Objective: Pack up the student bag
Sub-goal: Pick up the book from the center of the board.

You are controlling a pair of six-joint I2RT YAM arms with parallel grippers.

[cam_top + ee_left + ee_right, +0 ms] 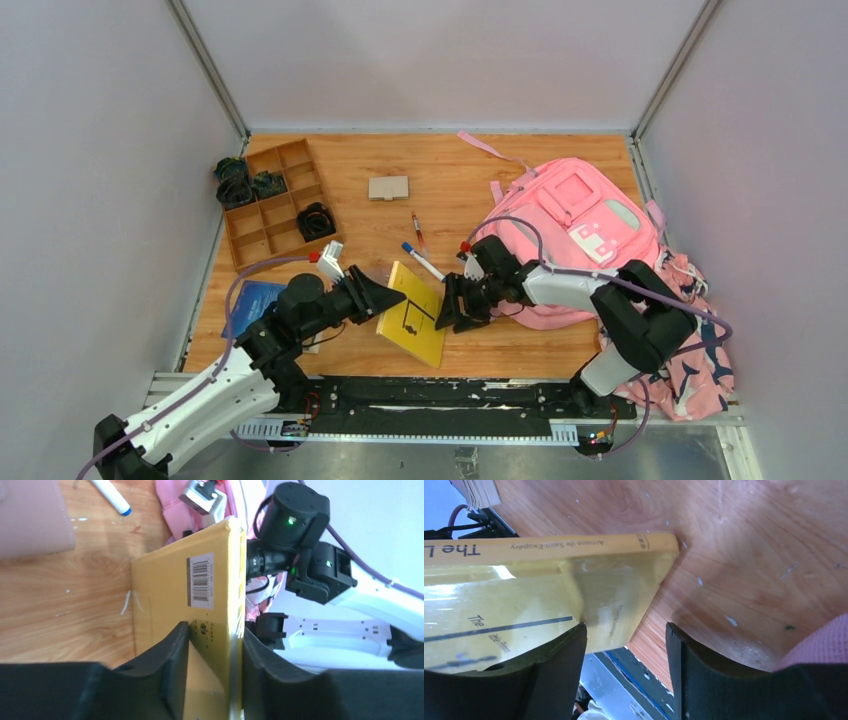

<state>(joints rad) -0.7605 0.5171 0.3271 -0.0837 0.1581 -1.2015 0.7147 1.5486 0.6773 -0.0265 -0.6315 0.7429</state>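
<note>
The student bag [575, 225] is a large pink backpack lying at the right of the table. To the left of it a yellow book [412, 315] is tipped up on the wood. My left gripper [390, 297] has its jaws on both sides of the yellow book [210, 605], each finger pressed against it. My right gripper [457, 308] stands open at the book's other edge. Its left finger [559, 670] touches a corner of the yellow book [549, 590], and its right finger [694, 675] is free above the wood.
A white marker [425, 262] and a red pen [417, 230] lie behind the book, with a beige case [388, 187] farther back. A wooden compartment tray [275, 200] stands at the back left. A blue book [250, 300] lies under the left arm. A patterned cloth bundle [695, 375] lies at the right front.
</note>
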